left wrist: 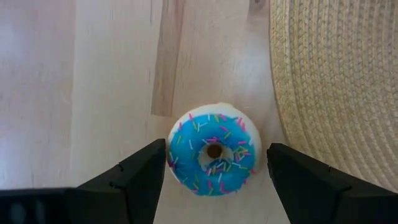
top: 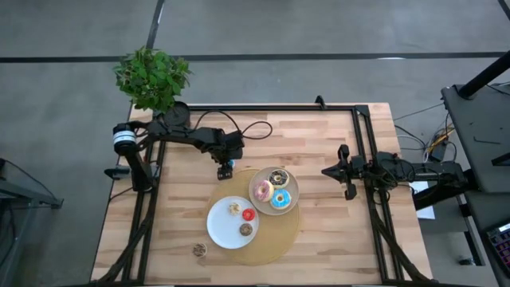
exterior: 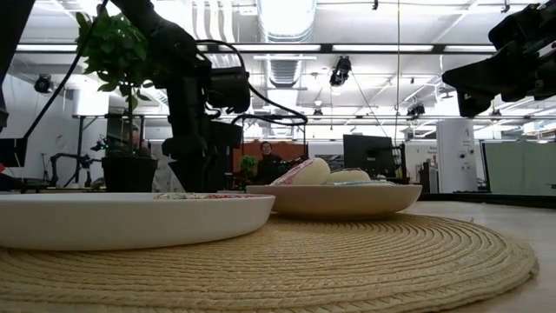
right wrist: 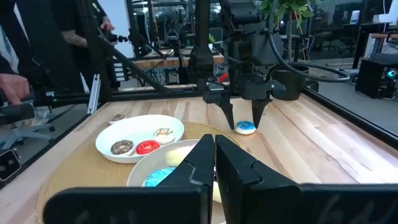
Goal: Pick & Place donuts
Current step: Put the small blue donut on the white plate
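A mini blue donut with sprinkles [left wrist: 211, 157] lies flat on the wooden table, just off the woven placemat's [top: 271, 243] far left rim. My left gripper [left wrist: 216, 148] is open and points down, with one finger on either side of it, and I cannot tell whether they touch it; the right wrist view [right wrist: 245, 128] shows this too. A beige plate [top: 292, 190] holds pink, chocolate and blue donuts. A white plate [top: 219, 231] holds cream, red and brown mini donuts. One brown mini donut [top: 199, 249] lies on the table. My right gripper [top: 327, 171] is shut and empty at the table's right.
Both plates sit on the round woven placemat. A potted plant [top: 151, 76] stands at the table's far left corner. A black frame [top: 362, 143] runs along the far and right edges. People stand beyond the table in the right wrist view [right wrist: 18, 68].
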